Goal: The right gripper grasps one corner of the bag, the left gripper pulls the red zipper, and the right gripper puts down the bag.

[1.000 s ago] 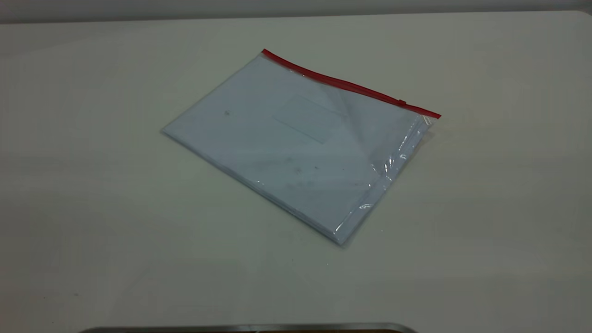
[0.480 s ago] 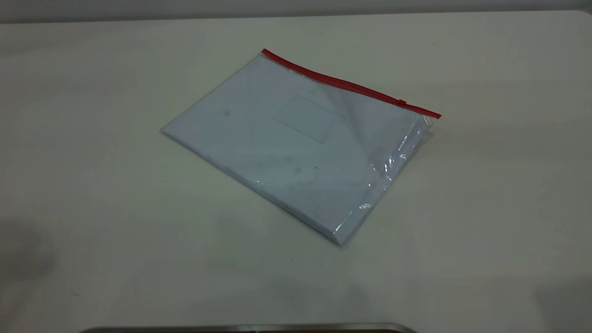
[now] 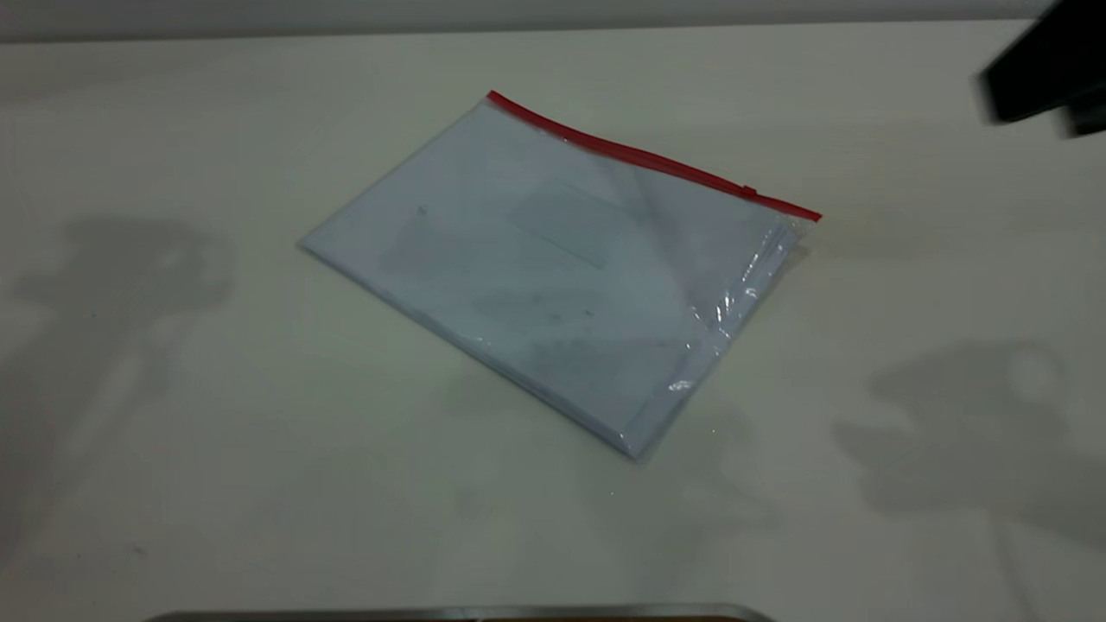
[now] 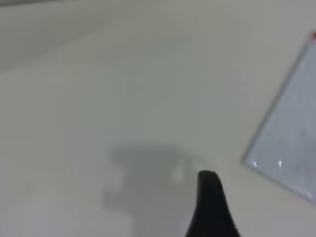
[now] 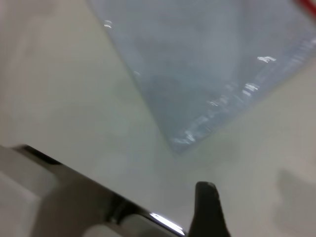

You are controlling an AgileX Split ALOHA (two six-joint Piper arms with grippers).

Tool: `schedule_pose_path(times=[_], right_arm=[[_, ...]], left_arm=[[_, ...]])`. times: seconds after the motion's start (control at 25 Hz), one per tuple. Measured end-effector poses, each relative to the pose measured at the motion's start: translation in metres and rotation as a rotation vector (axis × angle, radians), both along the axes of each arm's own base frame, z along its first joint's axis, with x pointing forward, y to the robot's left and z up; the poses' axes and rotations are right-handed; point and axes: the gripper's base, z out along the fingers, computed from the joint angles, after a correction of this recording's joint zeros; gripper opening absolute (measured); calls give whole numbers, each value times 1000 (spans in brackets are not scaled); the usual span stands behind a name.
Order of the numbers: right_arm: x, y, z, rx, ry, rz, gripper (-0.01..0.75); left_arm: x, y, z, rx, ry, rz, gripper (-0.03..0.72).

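Note:
The bag (image 3: pixel 553 268) lies flat on the pale table, pale bluish and shiny. The red zipper (image 3: pixel 648 158) runs along its far long edge, with the small slider tab (image 3: pixel 750 191) near the right end. A blurred black part of the right arm (image 3: pixel 1041 73) enters at the exterior view's top right, high above the table and apart from the bag. My right gripper (image 5: pixel 207 210) shows only a black tip above the table near a bag corner (image 5: pixel 207 64). My left gripper (image 4: pixel 210 207) shows only a black tip, apart from the bag's left corner (image 4: pixel 291 143).
A metal edge (image 3: pixel 467 613) runs along the table's near side and also shows in the right wrist view (image 5: pixel 123 210). Arm shadows lie on the table at left (image 3: pixel 121 276) and right (image 3: pixel 968 423). The table's far edge (image 3: pixel 553 30) meets a wall.
Both arms' shadows have appeared and grown on the table. A black part of the right arm has come into view at top right. The bag has not moved.

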Motion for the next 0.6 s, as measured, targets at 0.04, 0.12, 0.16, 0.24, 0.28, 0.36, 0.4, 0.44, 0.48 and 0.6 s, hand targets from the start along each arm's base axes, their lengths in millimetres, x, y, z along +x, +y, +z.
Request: schedule_pose_path(times=[0.04,0.12,0.16,0.24,0.28,0.36,0.4,0.44,0.48,0.6], right_arm=[[7,2,-10,28,10,-7,591],[17,5,-28,58,2,6,591],[21,6,-38,77,9,-6,591],[32,7,-53,94,-6,-7,591],[38,7,-61,96,-8,-2,591],[50,9,-77,117,2,-1,591],[58,10,-82,129,0,8,591],[65,11,-89,142,7,13,591],[71,13,-97,154,20,19,591],[90,15,-116,168,33,37,591]], left_arm=[[7,-6,-8,10,41,-34,590],[18,-15,-18,41,105,-113,590],[23,-20,-24,54,140,-147,590],[30,-28,-33,65,192,-206,590],[34,-32,-38,61,209,-229,590],[39,-40,-49,41,237,-268,590],[40,-44,-55,27,252,-291,590],[42,-48,-62,10,268,-315,590],[43,-53,-68,-10,282,-334,590],[43,-65,-83,-58,320,-408,590]])
